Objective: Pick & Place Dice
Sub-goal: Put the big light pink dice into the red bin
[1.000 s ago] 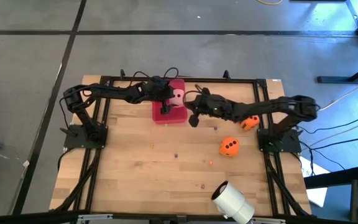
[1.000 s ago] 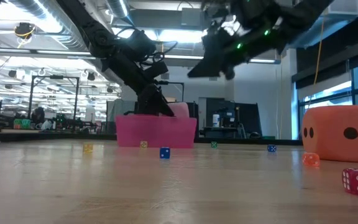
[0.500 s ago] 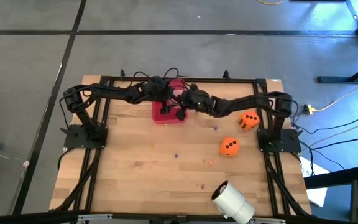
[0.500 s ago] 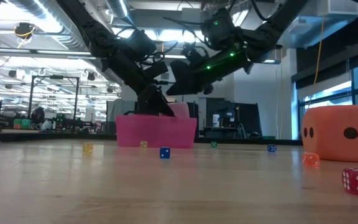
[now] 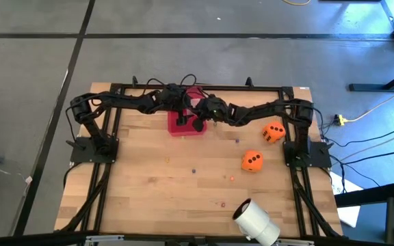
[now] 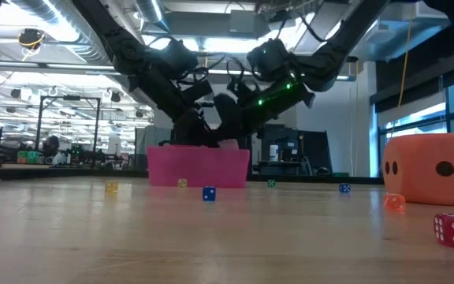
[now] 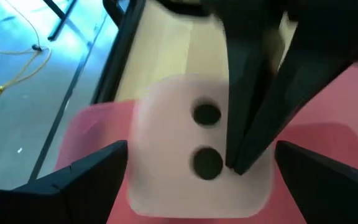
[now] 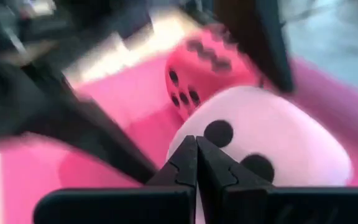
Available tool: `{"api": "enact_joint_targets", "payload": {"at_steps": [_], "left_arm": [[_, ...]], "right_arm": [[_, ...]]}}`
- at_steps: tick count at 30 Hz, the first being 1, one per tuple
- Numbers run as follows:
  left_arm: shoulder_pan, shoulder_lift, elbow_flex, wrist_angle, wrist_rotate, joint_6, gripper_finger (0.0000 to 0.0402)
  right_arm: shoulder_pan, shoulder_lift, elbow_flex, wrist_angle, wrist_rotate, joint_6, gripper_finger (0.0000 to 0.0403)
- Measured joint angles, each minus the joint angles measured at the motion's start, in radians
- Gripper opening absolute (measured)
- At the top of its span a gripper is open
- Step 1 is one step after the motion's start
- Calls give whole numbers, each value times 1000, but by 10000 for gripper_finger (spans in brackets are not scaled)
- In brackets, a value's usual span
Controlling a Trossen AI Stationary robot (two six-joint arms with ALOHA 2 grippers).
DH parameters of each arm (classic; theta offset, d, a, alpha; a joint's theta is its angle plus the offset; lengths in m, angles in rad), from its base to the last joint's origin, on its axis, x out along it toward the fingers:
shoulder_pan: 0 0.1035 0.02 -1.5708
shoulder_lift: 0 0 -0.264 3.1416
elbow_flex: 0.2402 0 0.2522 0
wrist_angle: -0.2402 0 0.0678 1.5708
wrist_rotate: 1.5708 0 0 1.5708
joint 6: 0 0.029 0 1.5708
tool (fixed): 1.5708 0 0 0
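On wooden table [image 5: 183,184], orange dice [image 5: 252,161]

no readable text, labels, brands or numbers anywhere

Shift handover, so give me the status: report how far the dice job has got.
Done: the red die and the pink die sit in the red tray. In hand: both grippers are over the tray, the left gripper open around the pink die, the right gripper shut and pressed against it. Left: two orange dice lie on the table.
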Motion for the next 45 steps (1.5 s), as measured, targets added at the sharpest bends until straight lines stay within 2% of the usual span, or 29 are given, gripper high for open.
{"api": "enact_joint_targets", "payload": {"at_steps": [19, 24, 28, 36, 38, 42, 45], "left_arm": [[0, -3, 2, 4, -2, 18, 400], [0, -3, 2, 4, -36, 35, 400], [0, -3, 2, 4, -70, 49, 400], [-19, -3, 2, 3, -52, -78, 400], [-35, -3, 2, 3, 4, -80, 400], [-77, -3, 2, -17, 179, -79, 400], [-104, -3, 2, -73, 213, -51, 400]], "right_arm": [[-15, -3, -1, -11, 4, -29, 2], [-15, -72, -2, -43, 4, -51, 4], [-9, -170, -2, -184, 31, -79, 3], [58, -414, -1, -585, 271, -79, 3], [87, -471, -1, -663, 327, -77, 3], [142, -578, -1, -811, 417, -16, 3], [176, -633, -1, -890, 444, 50, 3]]}}
